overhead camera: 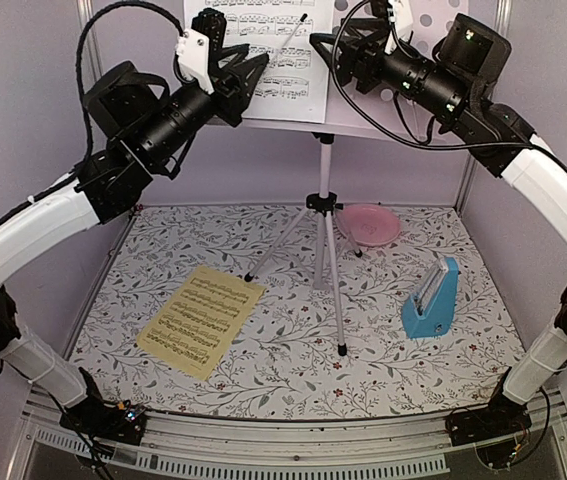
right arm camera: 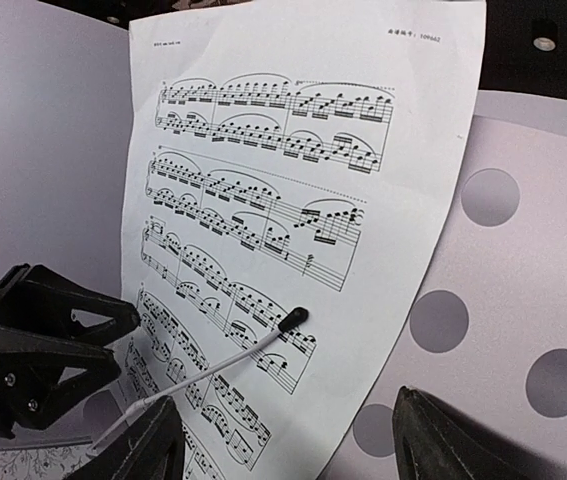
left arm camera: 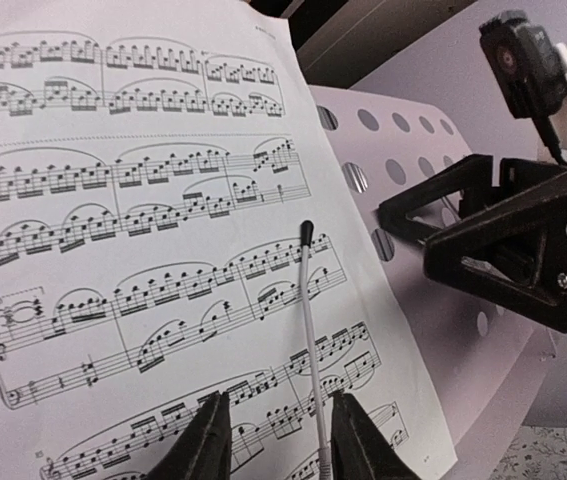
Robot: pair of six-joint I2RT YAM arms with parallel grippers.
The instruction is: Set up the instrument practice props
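We find the white sheet (overhead camera: 273,60) propped on the stand (overhead camera: 325,230) at the middle of the bench (overhead camera: 283,380); left pincer (left arm camera: 278,445) parted about a thin rod (left arm camera: 308,330); right pincer (right arm camera: 293,440) wide; yellow sheet (overhead camera: 201,320) toward the near-left corner; metronome (overhead camera: 431,300) by the right edge.

You can read mainly printed music, staves with notes and slurs, on the white sheet (right arm camera: 293,200) standing on the music stand (overhead camera: 323,230) at the far side. The yellow sheet (overhead camera: 201,320), lying near left, carries the same. Fine print in the white sheet's top right corner gives a score number; that in the top left is too small to read.
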